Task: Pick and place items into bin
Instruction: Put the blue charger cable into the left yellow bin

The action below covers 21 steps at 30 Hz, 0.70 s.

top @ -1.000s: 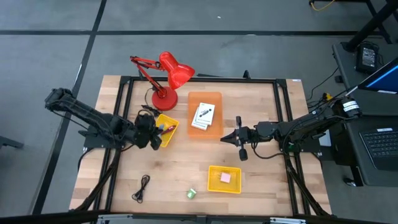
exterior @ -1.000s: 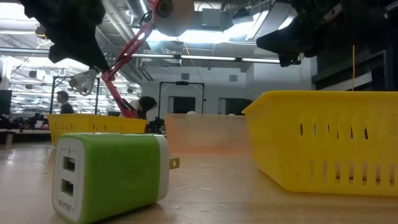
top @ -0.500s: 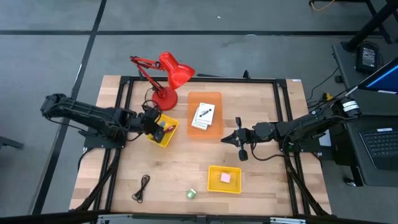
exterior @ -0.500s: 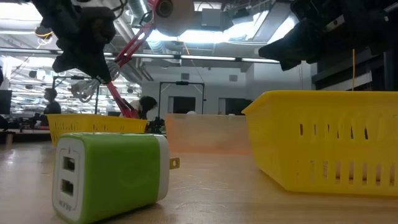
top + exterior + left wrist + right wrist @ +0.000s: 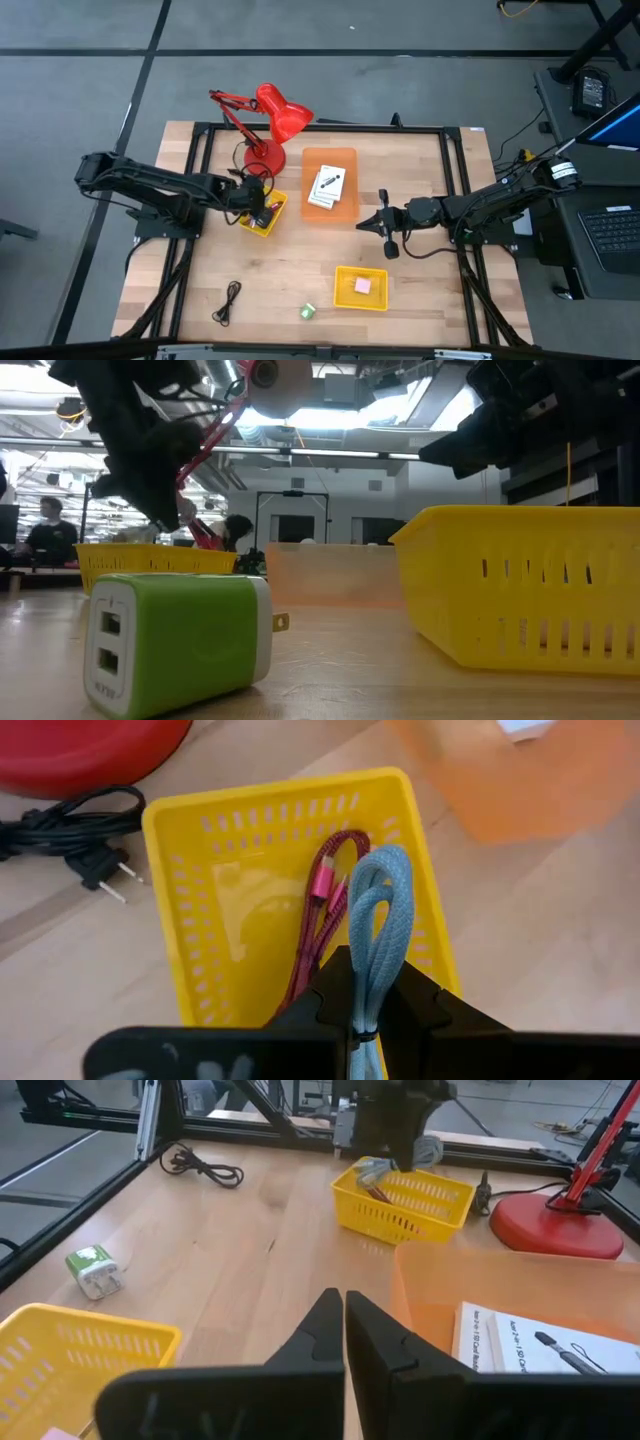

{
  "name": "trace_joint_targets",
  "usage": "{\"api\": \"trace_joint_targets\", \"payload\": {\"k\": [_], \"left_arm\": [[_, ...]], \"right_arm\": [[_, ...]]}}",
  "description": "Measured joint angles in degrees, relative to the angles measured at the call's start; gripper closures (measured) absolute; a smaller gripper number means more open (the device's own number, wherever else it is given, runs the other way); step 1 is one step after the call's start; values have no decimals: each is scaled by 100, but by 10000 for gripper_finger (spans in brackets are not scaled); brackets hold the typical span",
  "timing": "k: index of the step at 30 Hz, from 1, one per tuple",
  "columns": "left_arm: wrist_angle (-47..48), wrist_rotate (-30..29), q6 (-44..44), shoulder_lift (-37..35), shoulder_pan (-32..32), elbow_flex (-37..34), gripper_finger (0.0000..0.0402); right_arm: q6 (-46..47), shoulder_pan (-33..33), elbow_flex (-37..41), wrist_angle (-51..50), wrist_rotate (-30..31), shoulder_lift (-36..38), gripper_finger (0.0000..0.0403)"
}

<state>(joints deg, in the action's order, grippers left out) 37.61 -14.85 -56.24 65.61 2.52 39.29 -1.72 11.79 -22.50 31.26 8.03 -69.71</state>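
Two cords sit at the yellow bin [image 5: 190, 900] nearest the lamp: a light blue cord [image 5: 378, 935], looped and pinched between the left gripper [image 5: 366, 1010] fingers, hangs over the bin's inside; a maroon cord [image 5: 322, 915] lies on the bin floor, just beside the blue loop. Only the left wrist view separates the two cords. In the high view the left gripper [image 5: 254, 203] hides most of the bin [image 5: 262, 216], and just a trace of red shows inside.

The right wrist view shows the same bin [image 5: 405, 1202] from across the table, with the left gripper [image 5: 398, 1142] over it and the blue cord [image 5: 424, 1152] hanging at its fingers.

Right gripper [image 5: 367, 224]: fingers shut on nothing, hovering mid-table beside the orange tray [image 5: 345, 160], which carries two white cards [image 5: 325, 188].

Elsewhere in the high view: a second yellow bin [image 5: 343, 298] holds a pink block [image 5: 362, 285]; a green charger [image 5: 308, 311] and a black cord [image 5: 229, 301] lie loose on the table [image 5: 300, 255]. The low view shows the charger [image 5: 175, 640] as two-port. The red desk lamp [image 5: 270, 120] stands at the table's far edge.
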Motion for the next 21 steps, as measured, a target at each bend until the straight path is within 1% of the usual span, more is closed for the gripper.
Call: {"api": "trace_joint_targets", "payload": {"k": [7,15,21], "left_arm": [[-244,214,147,373,-201,0,378],[-372,222,302,417,-376,0,373],[-359,253,410,417,-392,0,345]], "right_arm": [[15,0,2,24,0,-199,403],[-36,-116,4,242,-10,-589,403],[0,-259,2,284,-6,-685,403]]}}
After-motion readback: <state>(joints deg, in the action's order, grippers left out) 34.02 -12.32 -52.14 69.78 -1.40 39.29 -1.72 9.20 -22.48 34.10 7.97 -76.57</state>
